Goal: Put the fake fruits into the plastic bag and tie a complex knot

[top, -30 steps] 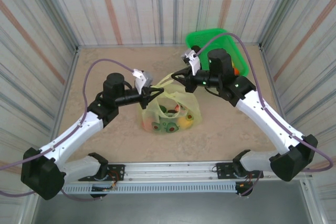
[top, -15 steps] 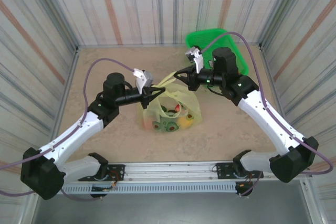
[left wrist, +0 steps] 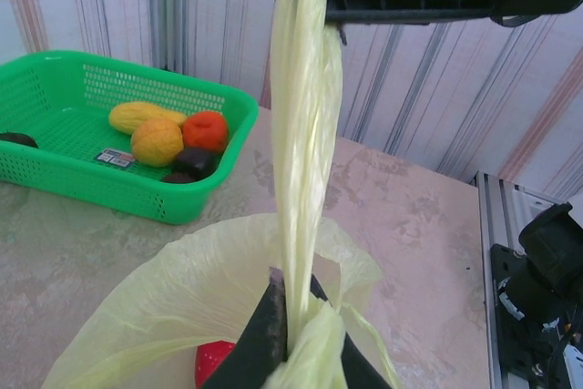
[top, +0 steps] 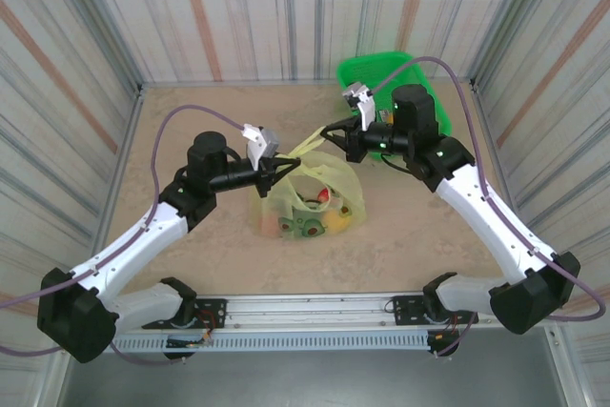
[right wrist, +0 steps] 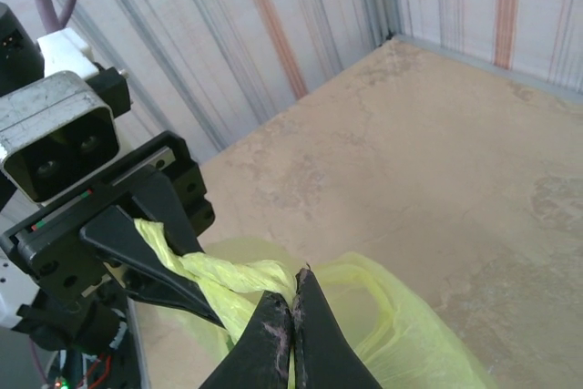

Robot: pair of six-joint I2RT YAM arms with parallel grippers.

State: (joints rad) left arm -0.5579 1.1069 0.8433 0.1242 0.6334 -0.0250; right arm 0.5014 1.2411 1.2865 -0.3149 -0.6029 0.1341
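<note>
Top external view: the plastic bag (top: 324,188) sits near the middle of the desk (top: 191,131) between the two arms, its mouth gathered upward. Several fake fruits (top: 307,219) lie inside it — red, green and yellow shapes show through the thin film. The left tool (top: 285,167) reaches in from the left at the bag's upper edge. The right tool (top: 328,132) comes in from the right, a little farther back. A handle strip (top: 307,147) runs taut between them.

Left wrist view shows that strip rising steeply from the left tool, which is clenched on its lower end, up to the right tool, which grips its top end. A red fruit (left wrist: 214,375) peeks out at the bag's mouth. Behind it, well apart from the bag, a green basket (left wrist: 55,166) stands on the desk. It holds a long yellow fruit (left wrist: 137,116), an orange fruit (left wrist: 205,129) and a dark fruit (left wrist: 194,161), close together.

Right wrist view has the right tool's fingers pressed together on the twisted strip — the left tool's black fingers grip the same strip just beside them.
</note>
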